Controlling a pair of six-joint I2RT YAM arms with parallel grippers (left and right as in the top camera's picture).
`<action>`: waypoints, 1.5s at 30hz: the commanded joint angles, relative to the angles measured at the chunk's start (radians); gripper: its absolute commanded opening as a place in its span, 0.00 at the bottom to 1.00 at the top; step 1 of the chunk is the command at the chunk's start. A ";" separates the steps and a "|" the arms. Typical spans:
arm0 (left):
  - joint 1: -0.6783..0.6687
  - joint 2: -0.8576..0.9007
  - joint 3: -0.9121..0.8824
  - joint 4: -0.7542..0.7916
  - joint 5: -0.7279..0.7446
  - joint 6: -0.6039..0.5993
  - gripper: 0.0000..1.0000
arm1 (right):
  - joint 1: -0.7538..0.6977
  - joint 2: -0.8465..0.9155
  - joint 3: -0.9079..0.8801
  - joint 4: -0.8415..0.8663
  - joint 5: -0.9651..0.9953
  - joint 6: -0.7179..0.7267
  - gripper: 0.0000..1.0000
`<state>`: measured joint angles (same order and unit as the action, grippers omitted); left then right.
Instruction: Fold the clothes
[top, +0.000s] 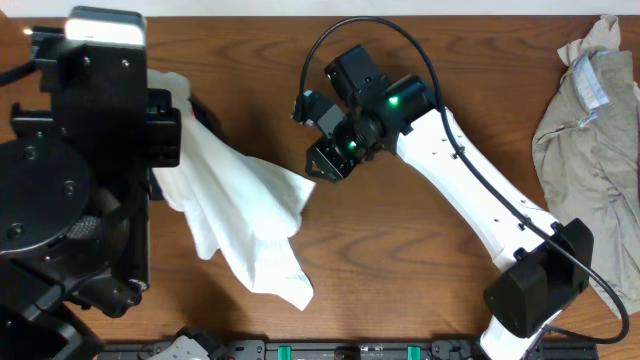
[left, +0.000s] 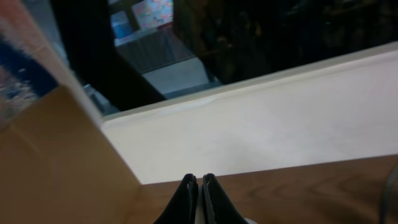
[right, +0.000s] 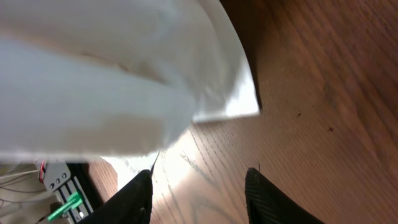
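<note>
Right claw (top: 318, 165) is the one you have nearest the free cloth. Its two black fingers stand apart with only bare wooden counter (top: 400, 300) between them, holding nothing. In the right wrist view, a squared corner of the white T-shirt (top: 240, 210) lies just ahead of the fingertips. That corner hangs in the air above the wood, close to them but not between them.

From overhead, the shirt is a long crumpled strip. Its long axis runs on a diagonal from the left arm at the upper left down to a point near the front edge of the counter. The corner that matters juts out from the middle of that strip, straight toward your right claw.

Your left claw (left: 200, 196) has its fingers pressed together. The shirt's upper end rises to it, so it appears to be pinching that end, though the wrist view shows only a pale sliver there.

A khaki garment (top: 585, 150) lies heaped at the far right, well apart from both claws.

Judging by this, the corner is the right arm's to take, with a short reach forward.
</note>
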<state>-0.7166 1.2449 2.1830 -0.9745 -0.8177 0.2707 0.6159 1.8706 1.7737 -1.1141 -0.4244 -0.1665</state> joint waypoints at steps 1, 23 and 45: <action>-0.003 0.013 0.023 0.015 -0.097 0.017 0.07 | 0.023 -0.019 0.004 -0.003 0.002 -0.027 0.46; -0.003 0.089 0.023 0.046 -0.145 0.032 0.07 | 0.270 -0.060 -0.005 0.055 0.057 -0.014 0.46; -0.003 0.061 0.023 0.065 -0.145 0.031 0.07 | 0.293 -0.045 -0.187 0.588 0.297 0.347 0.66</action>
<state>-0.7166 1.3136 2.1876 -0.9188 -0.9428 0.2901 0.8986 1.8301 1.5917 -0.5449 -0.1627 0.1257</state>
